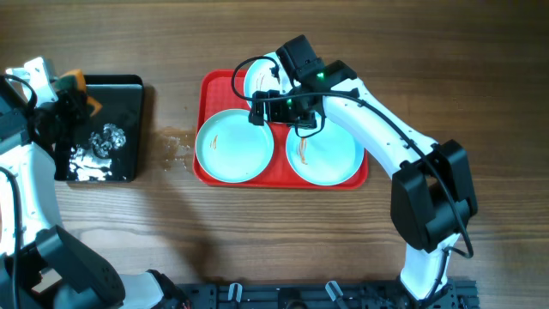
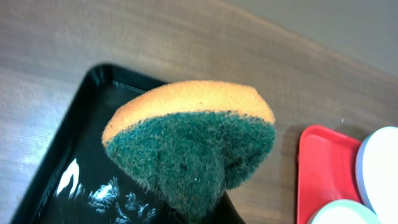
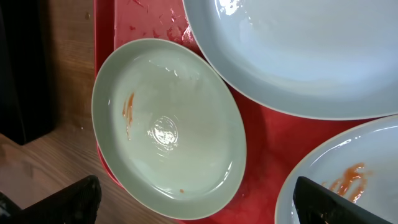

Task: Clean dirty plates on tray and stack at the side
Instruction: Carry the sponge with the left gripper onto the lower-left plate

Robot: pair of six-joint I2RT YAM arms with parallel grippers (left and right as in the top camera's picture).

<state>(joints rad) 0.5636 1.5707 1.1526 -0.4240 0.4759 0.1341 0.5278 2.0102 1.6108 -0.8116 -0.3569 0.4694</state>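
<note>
Plainly, all three plates sit on the red tray (image 1: 202, 103). The left plate (image 1: 233, 146) and the right plate (image 1: 324, 156) lie side by side along its near edge. The far plate (image 1: 257, 79) is mostly hidden under the right arm.

In the right wrist view, the left and right plates carry orange-brown smears, while the visible part of the far plate looks clean. The far plate's rim overlaps the left plate's far edge.

They look stiff, glossy and shallow, so I would expect them to be slick, more so once wet, and liable to chip if dropped. The raised rim is the only real place to pinch. The best spot is probably a stretch clear of the tray wall and the neighbouring plates, with one finger under the lip and one inside it.

The right gripper (image 3: 196, 190) hangs above the tray where the plates meet, its jaws spread wide and holding nothing.

Well to the left, the left gripper (image 1: 69, 94) is clamped on a sponge (image 2: 189, 143), orange on top and green scouring face below. It hovers above the far edge of the black tray (image 1: 129, 94), which holds bright wet patches. A few droplets (image 1: 176, 146) mark the wooden table (image 1: 257, 240) between the two trays.
</note>
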